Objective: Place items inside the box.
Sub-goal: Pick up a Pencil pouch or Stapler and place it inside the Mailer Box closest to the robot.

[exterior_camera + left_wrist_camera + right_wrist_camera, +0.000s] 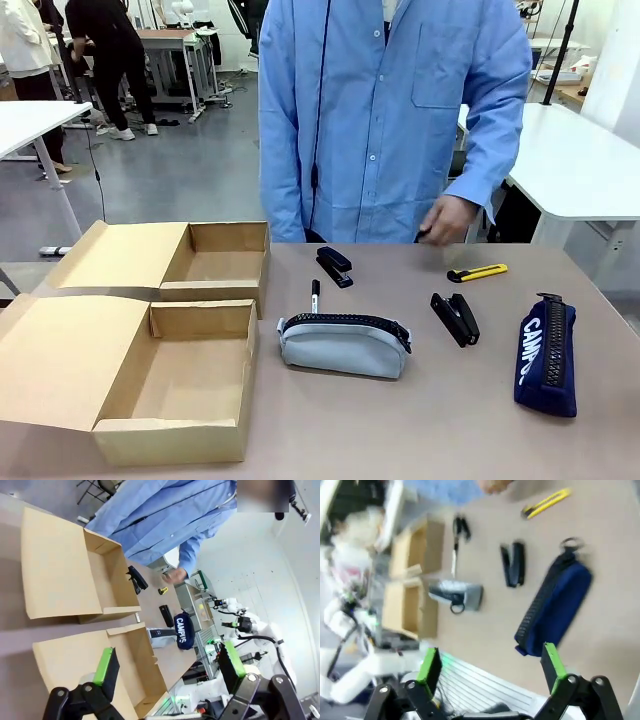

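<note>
Nearest, the left claw (pixel 169 662) and right claw (pixel 490 661) both gape wide, gripping nothing. Two open brown cardboard boxes show bare floors: the near box (pixel 170 440), its flap cut by the frame edge, and the far box (pixel 210 292). Beside them on the table (pixel 420 430) lie the grey zip pouch (pixel 343 346), black marker pen (pixel 315 296), far black stapler (pixel 334 266), near black stapler (pixel 455 318), yellow utility knife (pixel 477 272) and navy lettered pouch (pixel 546 356); the person's hand (pixel 447 220) is blurred.

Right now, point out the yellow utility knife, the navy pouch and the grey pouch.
yellow utility knife (pixel 477 272): front view, mid handle.
navy pouch (pixel 545 355): front view, its middle.
grey pouch (pixel 343 350): front view, fabric side.
</note>
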